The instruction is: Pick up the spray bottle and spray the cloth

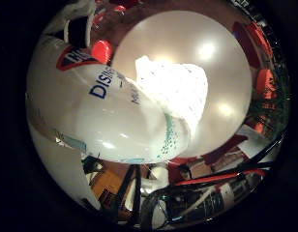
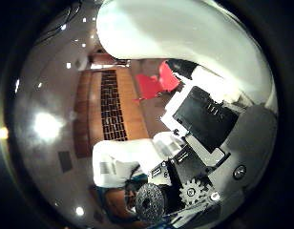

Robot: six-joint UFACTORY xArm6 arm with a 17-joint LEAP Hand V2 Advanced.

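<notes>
The white spray bottle (image 1: pixel 96 111) with blue print and a red label fills most of the right little finger side palm view, close against the palm. A white finger (image 1: pixel 176 92) of my hand lies curled across its body. In the right thumb side palm view the bottle's white body (image 2: pixel 185 38) arches past the palm, with red chairs behind it. My hand's black and white fingers (image 2: pixel 199 124) are curled right next to the bottle. The cloth is in view.
Behind the bottle are a ceiling with bright lights (image 2: pixel 47 124) and a wooden slatted panel (image 2: pixel 109 100). Red frame parts (image 1: pixel 260 58) and dark clutter show past the bottle in the right little finger side palm view.
</notes>
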